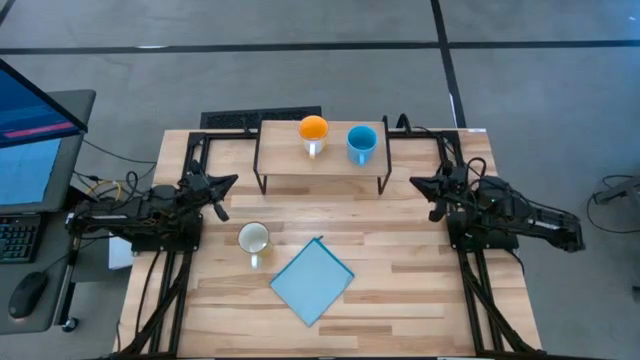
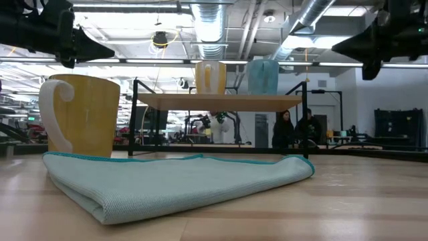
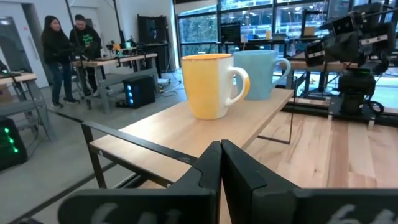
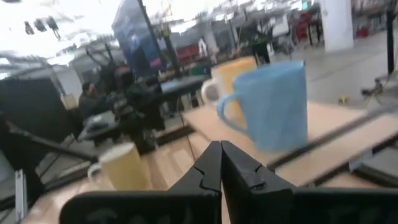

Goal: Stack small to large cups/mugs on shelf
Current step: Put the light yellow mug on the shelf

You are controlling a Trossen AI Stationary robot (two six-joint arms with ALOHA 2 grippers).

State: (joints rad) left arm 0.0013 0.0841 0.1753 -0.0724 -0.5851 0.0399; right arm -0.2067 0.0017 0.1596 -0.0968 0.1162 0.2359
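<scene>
The orange mug point(image 1: 313, 130) and the light blue mug point(image 1: 361, 143) stand upright side by side on the shelf point(image 1: 290, 165), a wood-topped riser on black legs at the table's far middle. The cream mug point(image 1: 253, 240) stands upright on the table, near the shelf's left front. My left gripper point(image 1: 232, 182) hovers shut and empty above the table at the left, pointing toward the shelf; in its wrist view point(image 3: 221, 155) both shelf mugs show ahead. My right gripper point(image 1: 415, 182) hovers shut and empty at the right, facing the blue mug point(image 4: 273, 102).
A flat light-blue square cloth point(image 1: 312, 280) lies on the table in front of the cream mug, toward the near edge. A monitor and keyboard point(image 1: 30, 150) stand off the table's left. People point(image 3: 65, 46) stand in the room beyond the table.
</scene>
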